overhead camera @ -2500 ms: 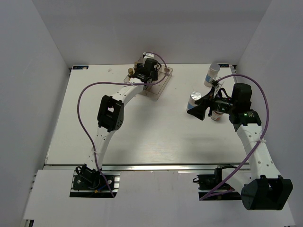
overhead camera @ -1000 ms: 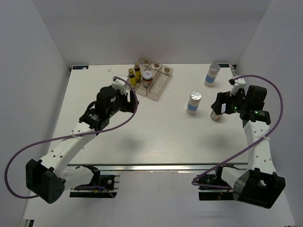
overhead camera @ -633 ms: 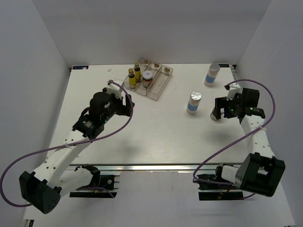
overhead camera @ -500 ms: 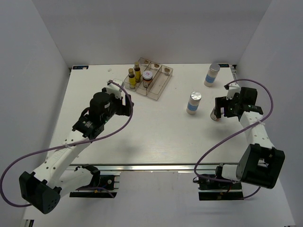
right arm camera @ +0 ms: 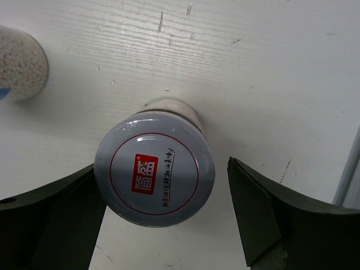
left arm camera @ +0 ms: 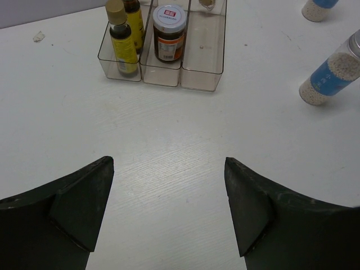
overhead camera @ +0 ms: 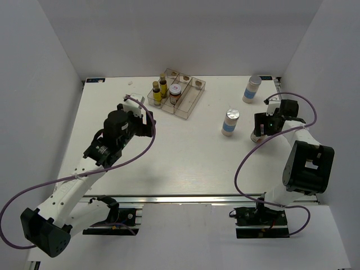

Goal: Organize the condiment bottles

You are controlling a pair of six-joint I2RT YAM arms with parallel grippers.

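Looking from the top, the right pincer (overhead camera: 260,127) hangs spread over a grey-lidded jar (overhead camera: 256,137) near the table's (overhead camera: 185,163) right edge. The left pincer (overhead camera: 143,117) gapes empty, short of the tray (overhead camera: 191,99).

Left wrist: 2 yellow bottles (left arm camera: 121,48) and a second jar (left arm camera: 169,35) in that tray.

Right wrist: that jar's lid between wide, unclamped jaws.

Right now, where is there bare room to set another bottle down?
Bare: the wide middle between the tray and the near edge, and the corner left of the tray. Crowded: the right side, with two white bottles and a jar.
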